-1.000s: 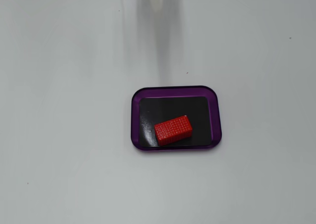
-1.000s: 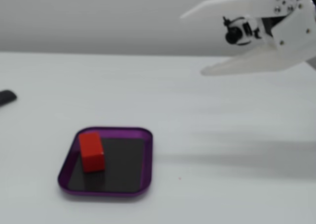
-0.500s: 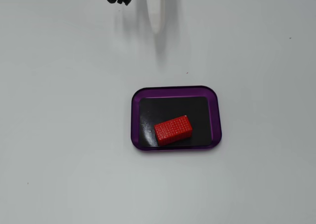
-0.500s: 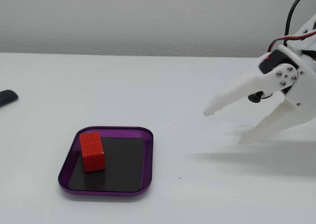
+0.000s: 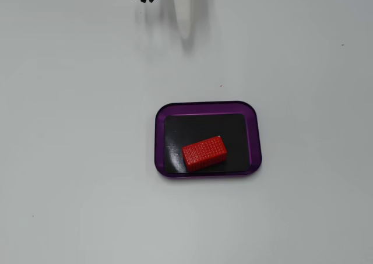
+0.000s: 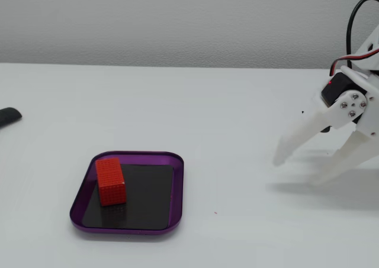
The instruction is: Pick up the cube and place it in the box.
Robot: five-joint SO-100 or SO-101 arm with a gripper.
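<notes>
Jaws gape wide and empty, well apart from the box, where the cube lies near 1 rim.

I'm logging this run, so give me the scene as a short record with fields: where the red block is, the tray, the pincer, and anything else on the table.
cube: red block lying inside the tray, on its black floor, angled to the rim
box: purple-rimmed tray, flat on the white table
pincer: open, empty, away from the tray, tips near the table
other: dark object at the left edge of a fixed view, identity unclear
task state: block appears placed
</notes>
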